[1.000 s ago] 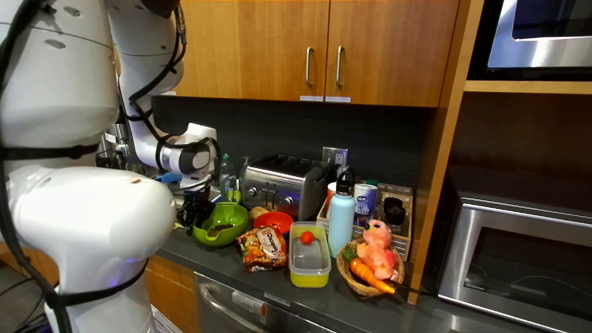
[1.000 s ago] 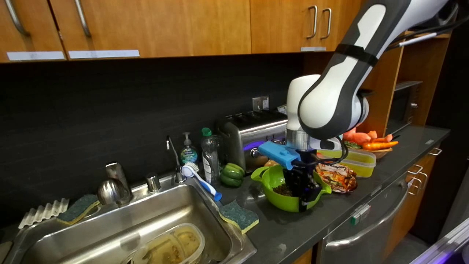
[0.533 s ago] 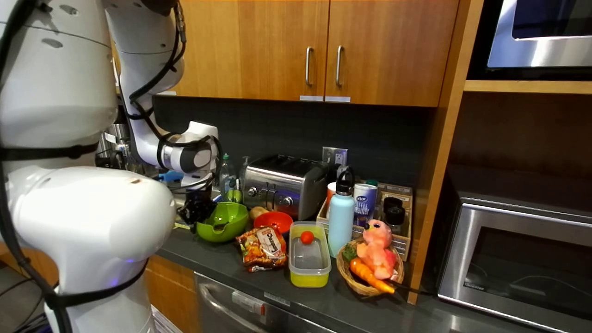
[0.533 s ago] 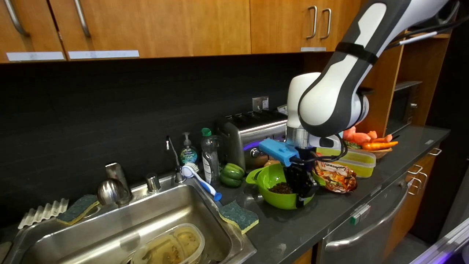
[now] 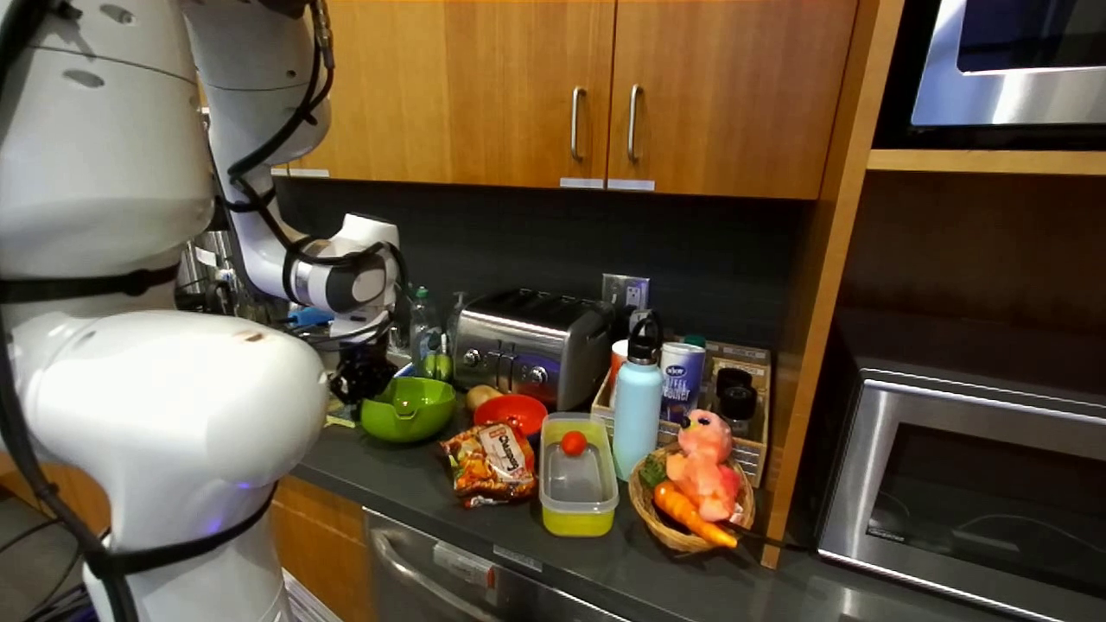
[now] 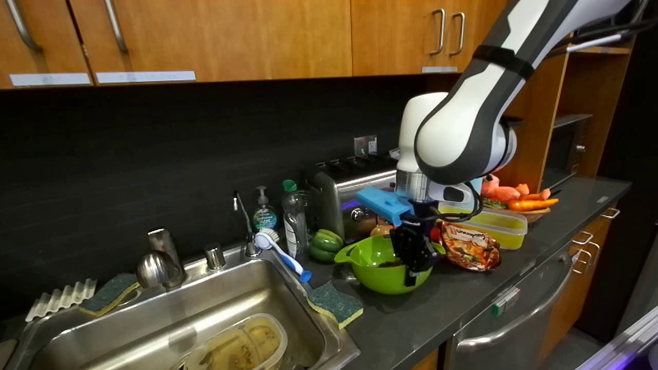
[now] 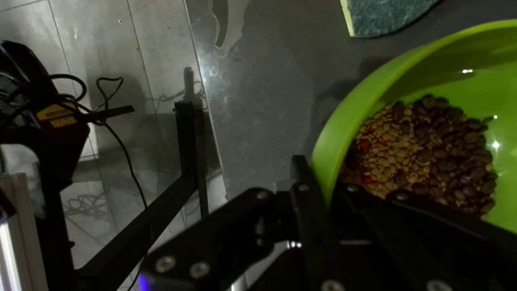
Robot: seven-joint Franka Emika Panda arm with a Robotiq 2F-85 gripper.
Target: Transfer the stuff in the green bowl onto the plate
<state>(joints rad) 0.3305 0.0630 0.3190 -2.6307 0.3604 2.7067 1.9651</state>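
Green bowl [image 6: 380,277]: at the counter [image 6: 396,329], between sponge [image 6: 336,303] and food packet [image 6: 470,249]; base contact cannot be told;
Bowl contents [image 7: 428,153]: brown and tan pieces with a few red bits, lying at the bottom;
End effector [image 7: 325,178]: pinching the bowl's wall at the rim, one finger inside, one outside;
Yellow-green box [image 5: 577,523]: just beside the packet; light-blue bottle [image 5: 638,410] next to it.

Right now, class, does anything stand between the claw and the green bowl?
Nothing visible does. In the wrist view the claw is closed on the rim of the green bowl, one side of it outside the wall and the other inside.
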